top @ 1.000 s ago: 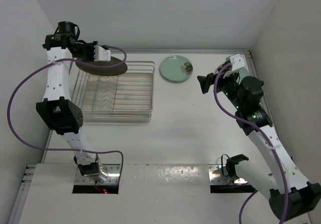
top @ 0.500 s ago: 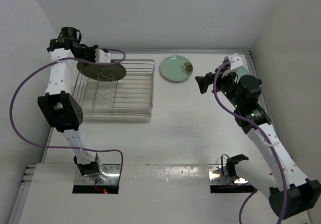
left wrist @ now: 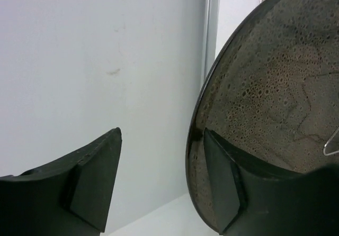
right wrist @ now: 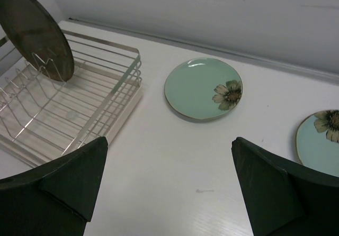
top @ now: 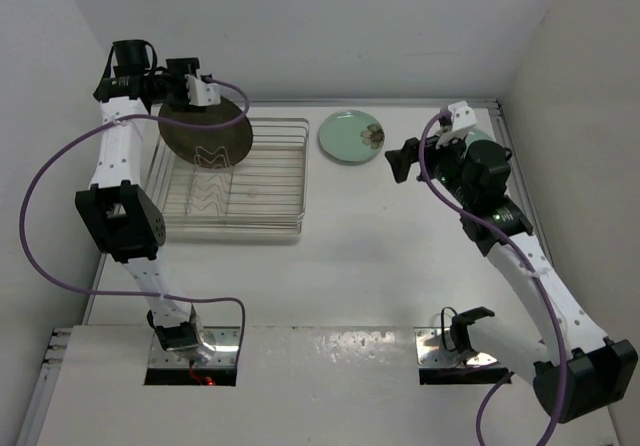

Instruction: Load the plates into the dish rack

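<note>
Top external, white table under dish rack, 3 white walls

Bright, even white light all round here, falling from above, with no hard shadows anywhere. The overhead view is crisp. Only a faint soft shadow sits along the near side of the dish rack, and a patchy sheen glints off the near mounting panel. The walls lean outward toward the edges, a wide-lens bend. On the left wrist view the brown plate fills the right side, its glaze speckled and dully reflective, and the left fingers look slightly soft. On the right wrist view the mint-green plate is sharp, while the right fingers are dark and underlit.
</note>
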